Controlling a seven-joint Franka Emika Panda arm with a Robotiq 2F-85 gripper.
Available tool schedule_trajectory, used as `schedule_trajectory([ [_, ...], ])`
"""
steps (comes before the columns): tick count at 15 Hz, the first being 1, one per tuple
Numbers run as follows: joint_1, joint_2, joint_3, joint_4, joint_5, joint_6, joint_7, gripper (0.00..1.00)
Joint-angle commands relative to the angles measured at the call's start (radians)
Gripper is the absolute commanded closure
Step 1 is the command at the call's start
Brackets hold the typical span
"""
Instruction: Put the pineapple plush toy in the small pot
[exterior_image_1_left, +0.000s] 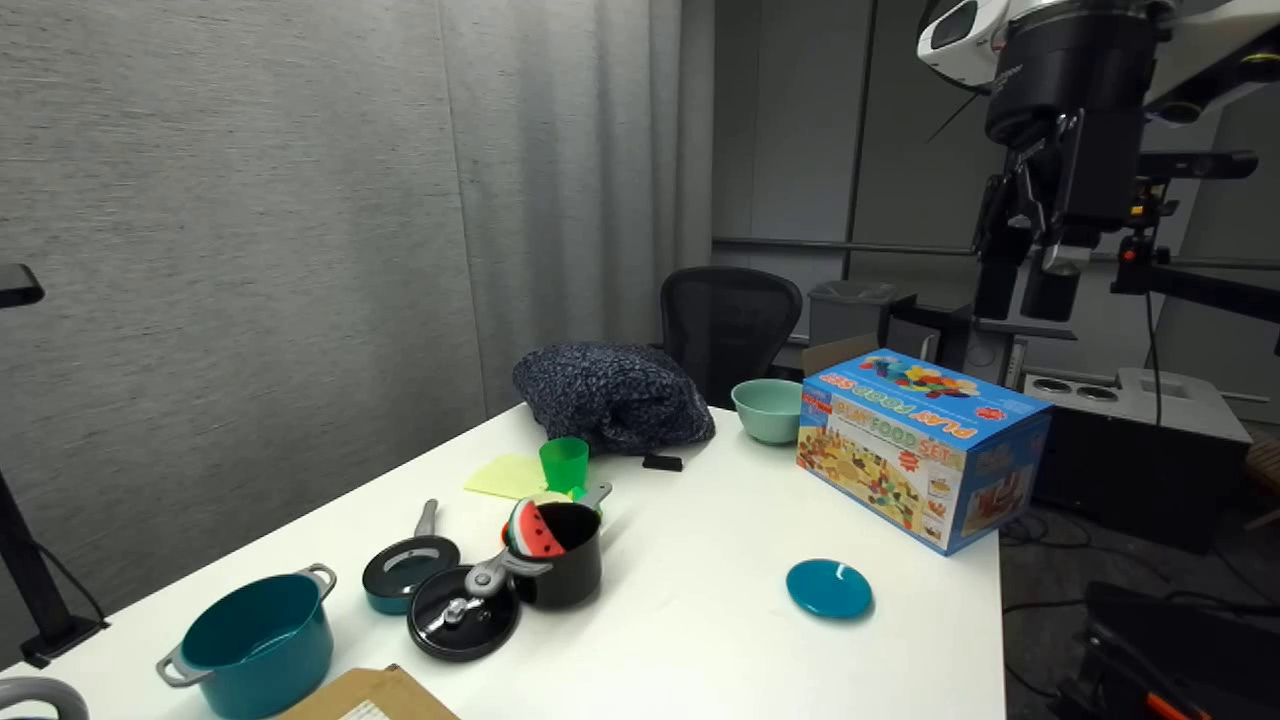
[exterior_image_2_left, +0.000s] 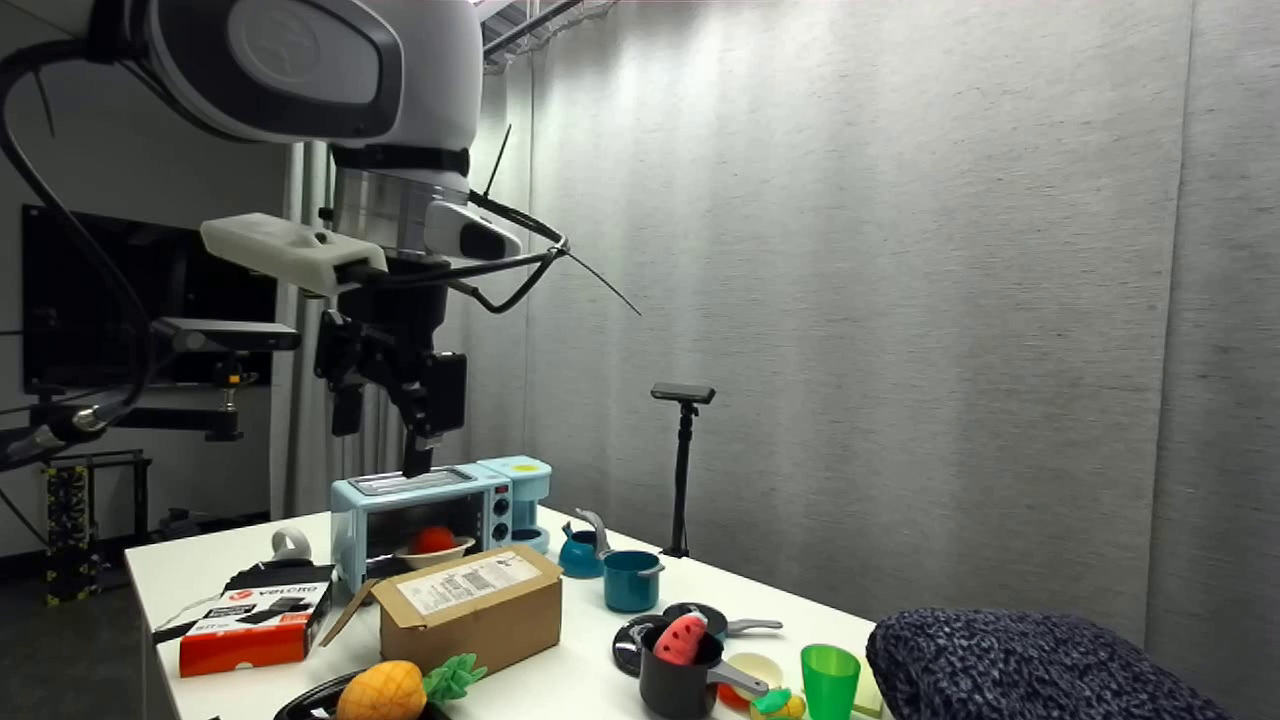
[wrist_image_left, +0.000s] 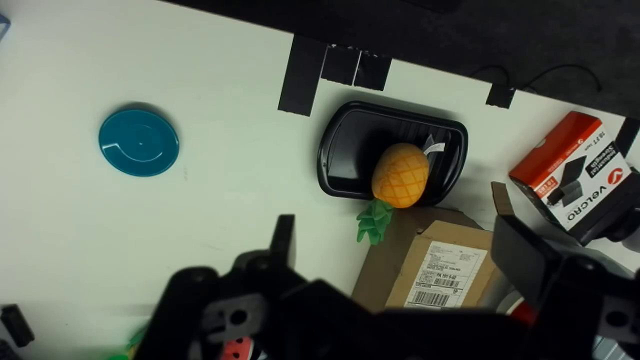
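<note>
The pineapple plush toy, orange-yellow with a green leafy top, lies in a black tray in the wrist view. It also shows at the bottom edge of an exterior view. The small pot is dark with a grey handle and holds a watermelon slice; it also shows in an exterior view. In the wrist view the pot is mostly hidden behind the gripper. My gripper is open and empty, high above the table, with the plush ahead of its fingers. It shows in both exterior views.
A cardboard box stands beside the tray, near a Velcro box and a toy oven. A teal pot, black lid, pan and green cup surround the small pot. A teal disc lies apart.
</note>
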Motion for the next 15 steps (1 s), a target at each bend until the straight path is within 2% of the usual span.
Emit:
schedule_trajectory([
  [1, -0.016, 0.002, 0.012, 0.003, 0.009, -0.004, -0.008, 0.0],
  [15, -0.023, 0.003, 0.01, 0.0, 0.01, 0.016, -0.003, 0.0],
])
